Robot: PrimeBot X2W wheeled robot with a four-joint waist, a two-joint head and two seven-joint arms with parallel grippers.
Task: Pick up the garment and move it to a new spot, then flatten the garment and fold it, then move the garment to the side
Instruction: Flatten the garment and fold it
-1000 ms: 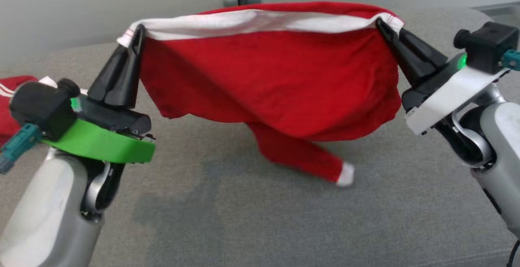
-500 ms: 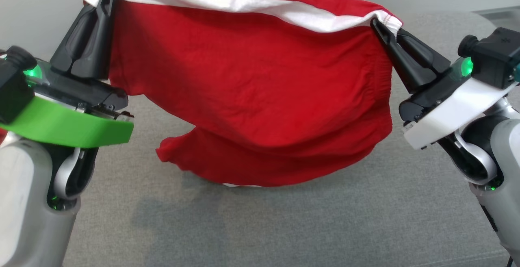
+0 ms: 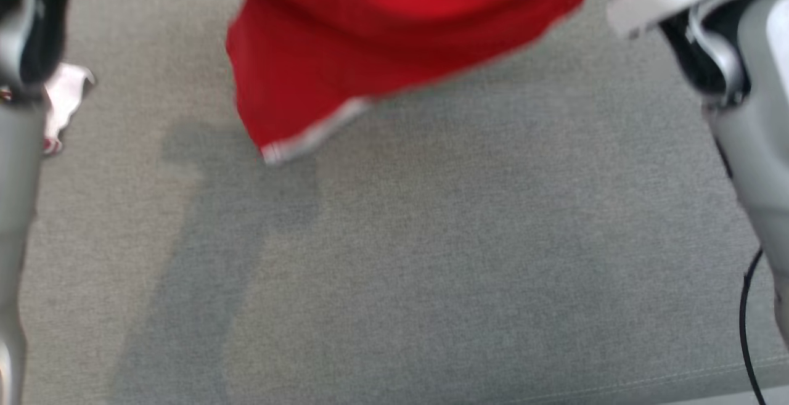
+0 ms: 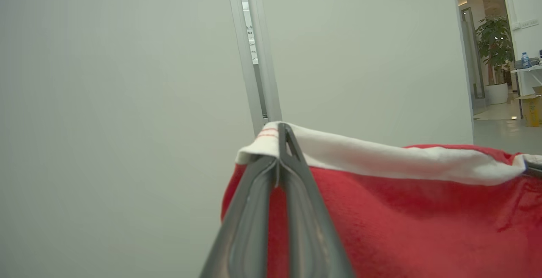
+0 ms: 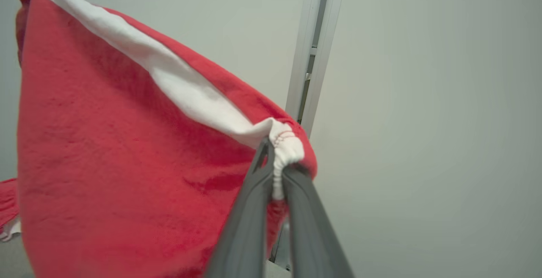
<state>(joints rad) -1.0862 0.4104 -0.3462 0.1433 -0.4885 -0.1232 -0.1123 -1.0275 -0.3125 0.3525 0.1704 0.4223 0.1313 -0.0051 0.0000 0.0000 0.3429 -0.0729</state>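
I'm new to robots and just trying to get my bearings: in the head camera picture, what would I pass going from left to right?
left forearm → pale bit of cloth → hanging red garment → right arm

1. The head view looks steeply down from above the garment (image 3: pixel 394 29). It catches the garment's hanging lower part at its top edge, with the gray surface (image 3: pixel 431 269) beneath.
2. The left wrist view sits close against the garment's white band (image 4: pixel 381 159), looking along the left gripper (image 4: pixel 283 130) toward the wall (image 4: pixel 106 100) behind the garment.
3. The right wrist view sits just as close at the garment's opposite corner, looking along the right gripper (image 5: pixel 274 159).
4. All three views share the garment. Both wrist views also share the band and the post (image 4: pixel 254 58) behind it.
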